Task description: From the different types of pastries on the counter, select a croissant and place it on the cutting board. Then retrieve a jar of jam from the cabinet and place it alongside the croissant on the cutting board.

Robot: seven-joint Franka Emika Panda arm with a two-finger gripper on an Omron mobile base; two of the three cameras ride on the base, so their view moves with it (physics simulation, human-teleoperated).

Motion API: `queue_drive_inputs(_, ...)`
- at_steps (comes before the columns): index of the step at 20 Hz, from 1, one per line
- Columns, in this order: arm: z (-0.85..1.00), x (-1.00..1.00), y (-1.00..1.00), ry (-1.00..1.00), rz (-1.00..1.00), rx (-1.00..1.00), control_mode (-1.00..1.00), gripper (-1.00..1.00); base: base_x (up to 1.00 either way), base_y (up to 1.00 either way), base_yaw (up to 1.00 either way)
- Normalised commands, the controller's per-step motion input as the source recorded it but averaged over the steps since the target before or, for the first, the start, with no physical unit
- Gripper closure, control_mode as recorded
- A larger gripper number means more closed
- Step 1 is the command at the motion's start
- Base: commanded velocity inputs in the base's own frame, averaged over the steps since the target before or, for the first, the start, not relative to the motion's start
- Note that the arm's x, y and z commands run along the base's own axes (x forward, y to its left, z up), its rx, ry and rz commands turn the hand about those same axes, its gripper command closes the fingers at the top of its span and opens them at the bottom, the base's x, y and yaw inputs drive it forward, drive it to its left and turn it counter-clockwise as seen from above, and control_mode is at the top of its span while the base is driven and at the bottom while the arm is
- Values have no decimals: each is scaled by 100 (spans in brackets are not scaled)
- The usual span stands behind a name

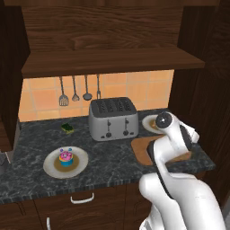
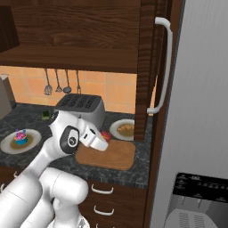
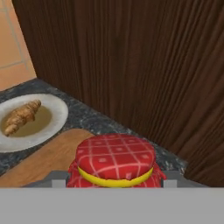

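Observation:
My gripper [image 3: 114,180] is shut on the jar of jam [image 3: 115,159], whose red checked cloth top with a yellow band sits between the fingers. In the right base view the jar [image 2: 105,135] is at the middle of the cutting board's far edge. Whether it rests on the board I cannot tell. The croissant [image 3: 20,116] lies on a white plate [image 3: 54,120] just behind the board, also seen as the croissant [image 2: 126,129] on the counter [image 1: 112,161]. The frosted cake [image 1: 66,157] sits on another plate at the left. My arm hides part of the cutting board [image 1: 140,149].
A silver toaster [image 1: 112,118] stands behind the board's left side. A green sponge [image 1: 68,128] lies left of it, and utensils [image 1: 75,90] hang on the tiled wall. The cabinet shelf [image 1: 112,60] overhangs the counter. A dark wood panel [image 3: 144,65] rises close on the right.

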Motion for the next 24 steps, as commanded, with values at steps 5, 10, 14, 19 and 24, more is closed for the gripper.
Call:
queue_drive_inputs(5, -100, 31, -32, -2, -2, 2, -100, 100, 0, 0, 0)
queue_drive_inputs(10, -87, 13, -20, 0, 0, 7, -100, 100, 0, 0, 0)
queue_drive_inputs(14, -40, 29, 0, -12, -1, -11, -100, 100, 0, 0, 0)
queue_drive_inputs(19, -45, 19, -2, -17, -1, -15, -100, 100, 0, 0, 0)
queue_drive_inputs(24, -47, 0, -1, 2, 0, 12, -100, 100, 0, 0, 0)
